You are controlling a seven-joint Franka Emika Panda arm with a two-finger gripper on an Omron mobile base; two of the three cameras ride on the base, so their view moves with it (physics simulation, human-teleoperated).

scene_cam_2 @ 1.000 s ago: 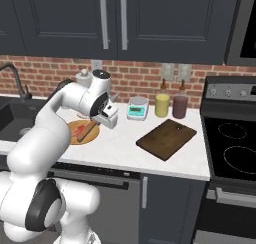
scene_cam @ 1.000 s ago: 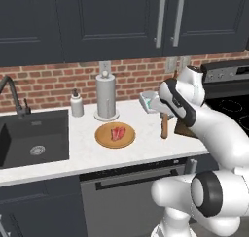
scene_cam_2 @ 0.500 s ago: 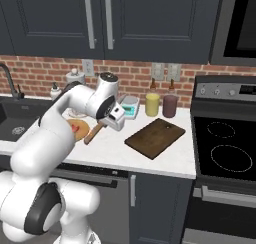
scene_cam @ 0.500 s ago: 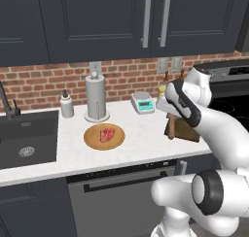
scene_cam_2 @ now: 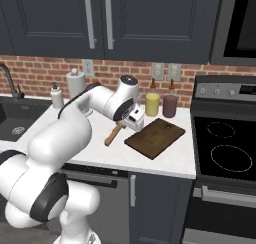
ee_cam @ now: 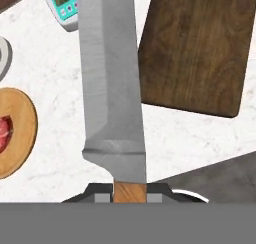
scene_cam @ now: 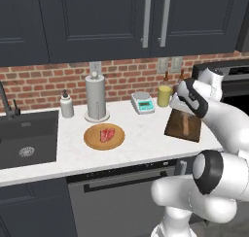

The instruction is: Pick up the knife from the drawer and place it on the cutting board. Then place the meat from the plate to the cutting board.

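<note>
Knife (ee_cam: pixel 112 88) — grey blade running up the hand view from the jaws, orange-brown handle clamped between them, its lower end cut off by the frame. The right base view shows the handle (scene_cam_2: pixel 113 135) angling down out of the gripper (scene_cam_2: pixel 129 119) above the counter (scene_cam_2: pixel 100 150); there the blade is hidden.
Cutting board (scene_cam_2: pixel 155 137) — just beside the jaws, not under them; partly hidden by the arm in the left base view.
Meat (scene_cam: pixel 107 134) — on the plate (scene_cam: pixel 94 141), well apart from the jaws; cut off in the hand view.

Bright, even rendered light, soft faint shadows, no glare, slightly coarse edges, no blur
</note>
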